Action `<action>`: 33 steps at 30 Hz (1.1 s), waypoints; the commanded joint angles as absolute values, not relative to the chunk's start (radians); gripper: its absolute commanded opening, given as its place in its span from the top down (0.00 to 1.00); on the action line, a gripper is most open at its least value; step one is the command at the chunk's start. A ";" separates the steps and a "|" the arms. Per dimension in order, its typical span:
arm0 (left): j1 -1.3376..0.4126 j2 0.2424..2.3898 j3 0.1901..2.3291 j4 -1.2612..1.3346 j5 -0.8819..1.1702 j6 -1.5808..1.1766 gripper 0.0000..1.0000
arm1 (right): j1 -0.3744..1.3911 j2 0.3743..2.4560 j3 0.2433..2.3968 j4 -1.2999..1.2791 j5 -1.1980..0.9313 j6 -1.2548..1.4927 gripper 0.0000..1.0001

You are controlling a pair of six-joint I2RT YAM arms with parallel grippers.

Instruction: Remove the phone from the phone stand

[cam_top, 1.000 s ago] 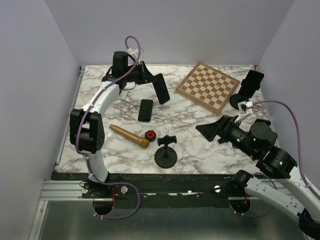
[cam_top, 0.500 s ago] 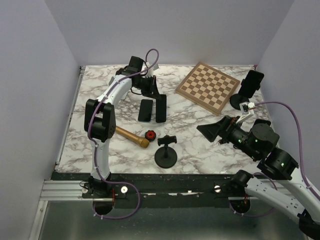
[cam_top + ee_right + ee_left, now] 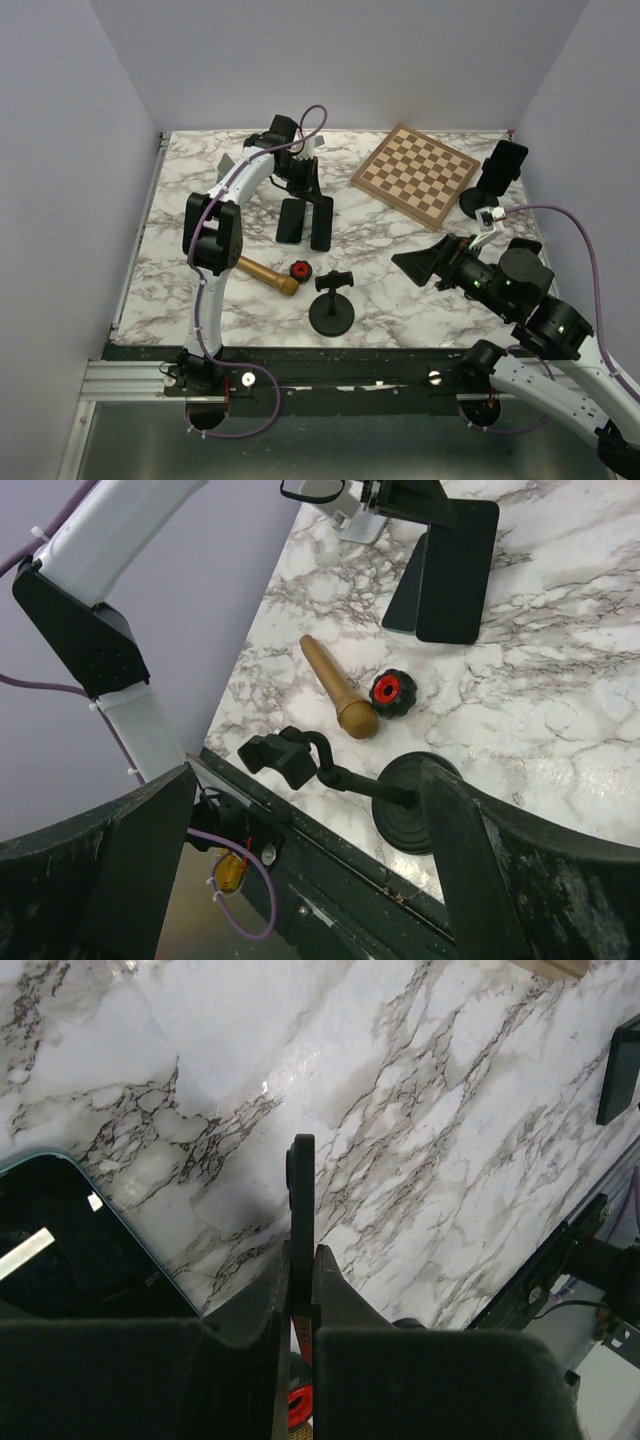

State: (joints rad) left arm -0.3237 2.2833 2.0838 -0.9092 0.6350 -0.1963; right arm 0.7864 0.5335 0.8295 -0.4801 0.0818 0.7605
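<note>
On the marble table (image 3: 400,300) (lilac walls (image 3: 60,150) around) stands a phone stand (image 3: 331,315).

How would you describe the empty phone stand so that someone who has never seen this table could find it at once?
Look at the marble table, along its near edge between the two arm bases. The empty phone stand rises there, just right of a red and black knob. Unlike the other stand by the chessboard, which carries a phone, its clamp grips nothing.
</note>
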 commanded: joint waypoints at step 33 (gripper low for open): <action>-0.378 2.419 2.234 -0.990 0.363 -0.324 0.72 | 0.791 0.517 0.830 -0.491 0.074 0.773 0.00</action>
